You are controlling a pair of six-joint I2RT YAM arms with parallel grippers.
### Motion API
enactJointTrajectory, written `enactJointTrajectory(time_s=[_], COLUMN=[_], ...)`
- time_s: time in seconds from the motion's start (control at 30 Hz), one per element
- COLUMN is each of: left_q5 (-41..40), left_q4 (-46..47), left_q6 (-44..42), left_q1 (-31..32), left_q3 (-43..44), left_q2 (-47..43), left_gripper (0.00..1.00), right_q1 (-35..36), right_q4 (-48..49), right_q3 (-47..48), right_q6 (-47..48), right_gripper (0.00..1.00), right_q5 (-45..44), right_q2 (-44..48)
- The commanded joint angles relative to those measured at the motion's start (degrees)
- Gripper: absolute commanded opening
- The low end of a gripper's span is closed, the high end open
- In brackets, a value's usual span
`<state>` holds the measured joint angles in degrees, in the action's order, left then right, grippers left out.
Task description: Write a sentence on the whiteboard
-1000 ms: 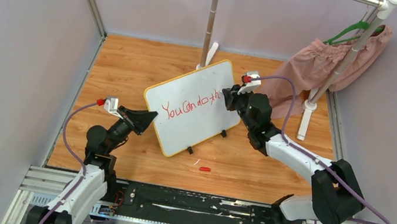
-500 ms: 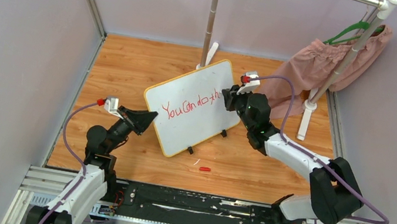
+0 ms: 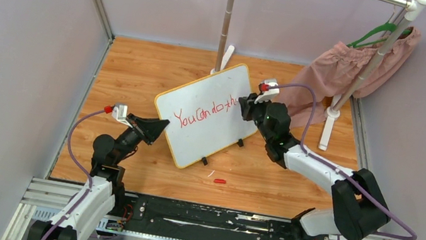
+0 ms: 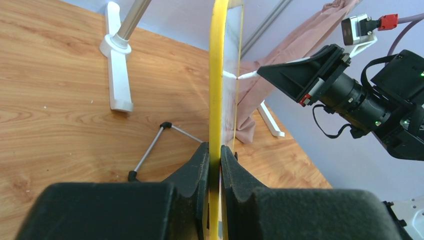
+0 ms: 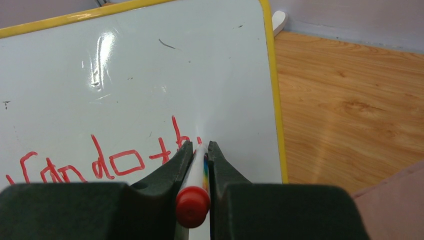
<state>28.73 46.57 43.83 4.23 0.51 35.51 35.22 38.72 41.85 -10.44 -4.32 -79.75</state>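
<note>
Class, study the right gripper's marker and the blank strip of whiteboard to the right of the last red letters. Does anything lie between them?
Nothing visible does. The right gripper holds the marker at the whiteboard, just past the sentence; the white strip up to the yellow rim is bare. The left gripper clamps the opposite edge.

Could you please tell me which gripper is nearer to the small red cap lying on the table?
Left. The left gripper sits up-left of the cap, clamping the whiteboard; the right gripper is farther back.
</note>
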Motion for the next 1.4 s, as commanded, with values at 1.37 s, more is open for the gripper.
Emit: enactJointTrajectory(time_s=[1.37], left_q5=[-0.7], left_q4=[-1.1], left_q6=[-2.6], left_q1=[0.3], left_q3=[-9.0], left_q2=[-0.1], left_gripper=[0.0], right_q1=[-0.8], right_q4=[-1.3], right_q3=[4.3], right_q6=[-0.2], right_gripper=[0.0], right_q5=[1.6], right_q2=[1.1])
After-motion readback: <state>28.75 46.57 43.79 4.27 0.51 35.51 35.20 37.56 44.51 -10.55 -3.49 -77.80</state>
